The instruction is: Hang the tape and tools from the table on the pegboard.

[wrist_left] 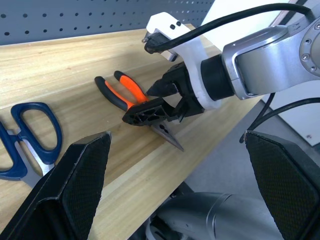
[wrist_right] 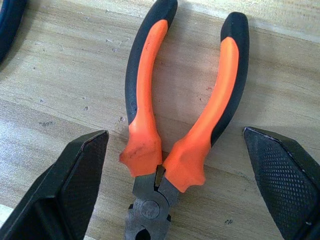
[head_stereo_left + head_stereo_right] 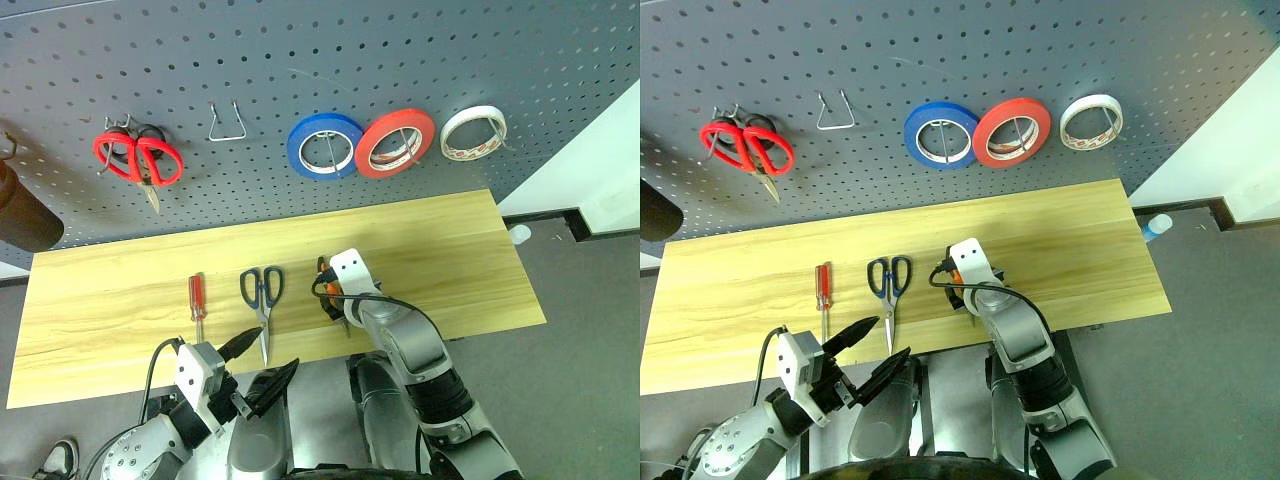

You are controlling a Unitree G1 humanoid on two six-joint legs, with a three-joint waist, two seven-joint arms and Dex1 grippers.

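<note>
Red-handled scissors (image 3: pixel 137 157) hung left of an empty wire hook (image 3: pixel 227 123), while a blue roll (image 3: pixel 324 146) and red roll (image 3: pixel 396 142) overlapped; a bottle (image 3: pixel 1157 226) lay on the floor.

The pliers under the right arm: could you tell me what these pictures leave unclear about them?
- Left eye view: the pliers are mostly hidden by the right pincer.
- Right wrist view: the pliers' nose tip is cut off by the picture's edge.
- Left wrist view: whether a finger already touches the pliers cannot be told.
</note>
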